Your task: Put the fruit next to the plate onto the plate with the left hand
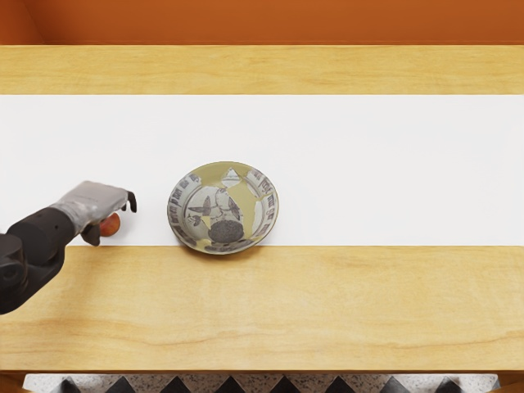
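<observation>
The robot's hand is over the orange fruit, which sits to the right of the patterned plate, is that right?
No. The head view shows the orange fruit to the left of the patterned plate, not the right. The left hand is indeed over it.

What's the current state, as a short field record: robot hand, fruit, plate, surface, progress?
left robot hand: directly over the fruit, left of the plate; grip cannot be judged
fruit: orange-red, mostly hidden under the hand, apart from the plate
plate: patterned, upright, no fruit on it
surface: plate and fruit sit at the near edge of the white strip
right arm: not in view
progress: fruit not yet on plate
</observation>
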Motion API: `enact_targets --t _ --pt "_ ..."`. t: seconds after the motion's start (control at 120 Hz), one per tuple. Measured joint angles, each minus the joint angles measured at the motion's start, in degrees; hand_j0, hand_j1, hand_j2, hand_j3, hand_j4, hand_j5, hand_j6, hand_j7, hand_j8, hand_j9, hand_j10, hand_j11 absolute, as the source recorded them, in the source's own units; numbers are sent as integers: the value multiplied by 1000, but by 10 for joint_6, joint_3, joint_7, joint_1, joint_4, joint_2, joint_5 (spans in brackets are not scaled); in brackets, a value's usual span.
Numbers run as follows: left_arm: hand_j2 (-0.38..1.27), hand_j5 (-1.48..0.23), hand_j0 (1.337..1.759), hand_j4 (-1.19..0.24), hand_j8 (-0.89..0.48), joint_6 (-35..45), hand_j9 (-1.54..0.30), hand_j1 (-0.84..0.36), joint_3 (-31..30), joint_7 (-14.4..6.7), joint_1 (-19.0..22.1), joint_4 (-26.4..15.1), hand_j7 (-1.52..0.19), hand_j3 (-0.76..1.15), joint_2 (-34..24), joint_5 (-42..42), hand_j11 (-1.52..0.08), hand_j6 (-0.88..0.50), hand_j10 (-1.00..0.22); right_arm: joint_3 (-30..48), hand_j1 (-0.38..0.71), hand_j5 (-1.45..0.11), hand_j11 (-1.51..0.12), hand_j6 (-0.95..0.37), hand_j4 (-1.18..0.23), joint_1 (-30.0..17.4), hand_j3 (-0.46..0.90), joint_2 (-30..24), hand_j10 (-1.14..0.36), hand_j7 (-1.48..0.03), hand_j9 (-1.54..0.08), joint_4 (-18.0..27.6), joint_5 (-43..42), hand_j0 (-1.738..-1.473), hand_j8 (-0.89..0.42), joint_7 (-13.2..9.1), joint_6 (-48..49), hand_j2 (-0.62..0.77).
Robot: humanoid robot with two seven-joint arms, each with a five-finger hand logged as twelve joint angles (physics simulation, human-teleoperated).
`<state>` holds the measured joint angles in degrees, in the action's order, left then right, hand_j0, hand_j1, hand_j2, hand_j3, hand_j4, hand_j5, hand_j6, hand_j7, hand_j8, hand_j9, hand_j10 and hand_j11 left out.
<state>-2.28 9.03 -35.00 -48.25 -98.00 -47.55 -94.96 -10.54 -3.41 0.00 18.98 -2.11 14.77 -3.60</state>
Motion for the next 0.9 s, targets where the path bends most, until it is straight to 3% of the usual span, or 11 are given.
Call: enact_targets --t 0.333,0.35,0.358,0.383,0.458,0.592,0.783,0.825,0.9 --pt "103 -615 1658 -489 -456 1 -623 -220 -7 0 6 3 -618 0 -1 -1 -622 -477 -484 0 -329 -22 -22 -16 -17 0 0 0 -17 -22 -22 0 0 -1658 -17 0 0 -4" --pt "73 -716 1658 -407 -429 3 -631 -232 -6 0 11 3 -787 56 -1 -3 -631 -351 -491 0 -329 -22 -22 -16 -17 0 0 0 -17 -22 -22 0 0 -1658 -17 0 0 -4" --pt "24 -762 1663 -368 -430 3 -635 -244 -6 0 12 3 -841 180 -1 -4 -634 -315 -496 0 -329 -22 -22 -16 -17 0 0 0 -17 -22 -22 0 0 -1658 -16 0 0 -4" --pt "-21 -847 1669 -312 -453 4 -650 -268 -6 0 14 3 -916 333 -1 -5 -649 -261 -512 0 -329 -22 -22 -16 -17 0 0 0 -17 -22 -22 0 0 -1658 -16 0 0 -4" --pt "-24 -925 1666 -257 -503 7 -709 -319 -6 0 17 3 -986 492 -1 -5 -707 -206 -555 0 -329 -22 -22 -16 -17 0 0 0 -17 -22 -22 0 0 -1658 -16 0 0 -4" --pt "11 -1067 1670 -150 -304 13 -971 -414 -6 1 23 3 -1131 716 -2 -6 -837 -90 -635 0 -329 -22 -22 -16 -17 0 0 0 -17 -22 -22 0 0 -1658 -16 0 0 -4" --pt "207 -961 1656 -245 -340 12 -1015 -468 -5 -2 20 4 -1043 570 0 -4 -964 -171 -719 0 -329 -22 -22 -16 -17 0 0 0 -17 -22 -22 0 0 -1658 -16 0 0 -4" --pt "201 -912 1656 -317 -325 11 -1019 -478 -5 -2 17 4 -1018 465 1 -3 -978 -245 -729 0 -329 -22 -22 -16 -17 0 0 0 -17 -22 -22 0 0 -1658 -16 0 0 -4" --pt "167 -952 1651 -421 -367 10 -1032 -454 -4 -1 13 3 -1027 322 0 0 -1005 -254 -736 0 -329 -22 -22 -16 -17 0 0 0 -17 -22 -22 0 0 -1658 -16 0 0 -4"
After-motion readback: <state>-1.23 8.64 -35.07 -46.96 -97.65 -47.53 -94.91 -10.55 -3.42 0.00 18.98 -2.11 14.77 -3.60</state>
